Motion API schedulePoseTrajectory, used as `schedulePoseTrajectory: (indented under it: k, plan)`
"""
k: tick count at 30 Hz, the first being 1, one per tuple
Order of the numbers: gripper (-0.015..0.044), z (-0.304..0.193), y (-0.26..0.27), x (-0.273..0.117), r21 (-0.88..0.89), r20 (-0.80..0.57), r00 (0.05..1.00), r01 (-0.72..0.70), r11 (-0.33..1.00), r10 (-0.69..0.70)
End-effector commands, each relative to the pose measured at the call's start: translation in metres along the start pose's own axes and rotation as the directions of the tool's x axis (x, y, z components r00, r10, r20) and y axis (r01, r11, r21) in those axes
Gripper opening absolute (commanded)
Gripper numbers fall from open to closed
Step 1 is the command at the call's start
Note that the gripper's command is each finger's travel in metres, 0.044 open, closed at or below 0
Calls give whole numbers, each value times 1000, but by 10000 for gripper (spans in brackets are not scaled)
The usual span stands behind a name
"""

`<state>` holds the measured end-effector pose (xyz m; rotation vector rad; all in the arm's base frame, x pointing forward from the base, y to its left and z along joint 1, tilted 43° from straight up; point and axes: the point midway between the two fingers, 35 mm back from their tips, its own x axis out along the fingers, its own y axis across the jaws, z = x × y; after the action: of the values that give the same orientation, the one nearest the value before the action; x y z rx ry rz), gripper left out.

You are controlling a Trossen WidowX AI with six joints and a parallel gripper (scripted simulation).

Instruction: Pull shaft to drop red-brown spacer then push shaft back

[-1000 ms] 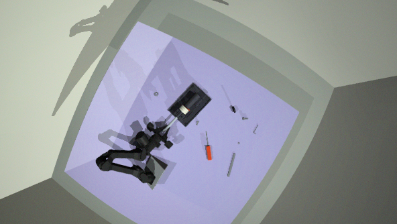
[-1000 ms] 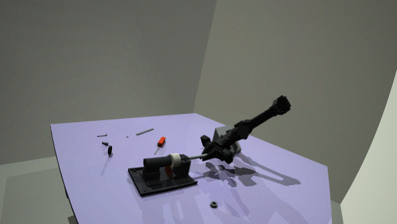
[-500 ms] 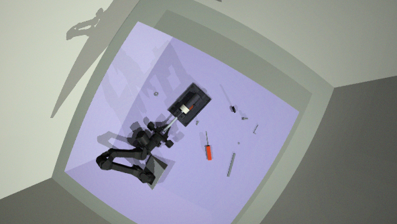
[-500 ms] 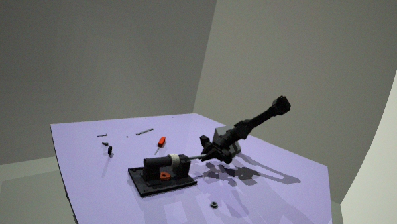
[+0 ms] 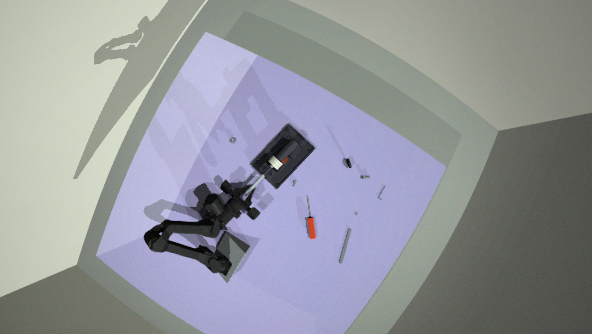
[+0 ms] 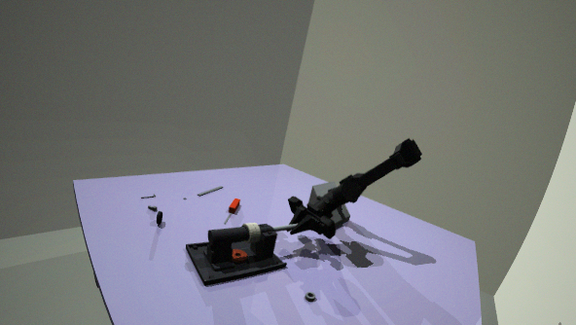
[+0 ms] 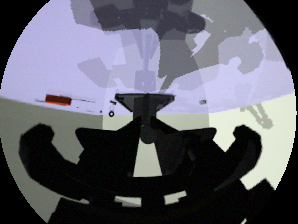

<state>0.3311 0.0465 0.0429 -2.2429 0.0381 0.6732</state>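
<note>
The red-brown spacer (image 5: 285, 160) (image 6: 239, 255) is off the shaft and lies low on the black base plate (image 5: 267, 181) (image 6: 196, 257), between the housing and the upright block, its hole showing. The big black housing block (image 5: 287, 148) (image 6: 225, 235) stands on the plate. A cream-white spacer (image 5: 275, 162) (image 6: 252, 232) is still up on the shaft line, beside the upright block (image 6: 266, 244). The grey shaft (image 5: 256, 183) (image 6: 283, 228) sticks out of that block. My gripper (image 5: 246, 194) (image 6: 295, 227) (image 7: 147, 127) is shut on its outer end. The shaft's inner end is hidden.
An orange-handled screwdriver (image 5: 311, 228) (image 6: 234, 205) (image 7: 58, 99), a grey bar (image 5: 345, 245) (image 6: 210, 191) and small metal parts lie off to one side. A nut (image 5: 232, 140) (image 6: 310, 296) lies on the other side. A grey angular block (image 5: 237, 252) stands by the arm's base.
</note>
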Motion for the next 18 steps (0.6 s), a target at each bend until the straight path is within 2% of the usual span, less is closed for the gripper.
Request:
schedulePoseTrajectory:
  k: [1,18]
  plan:
    - [0,-2,1,3,-3,-5,1000,-4,1000,4]
    - [0,-6,0,9,-3,-5,1000,-4,1000,4]
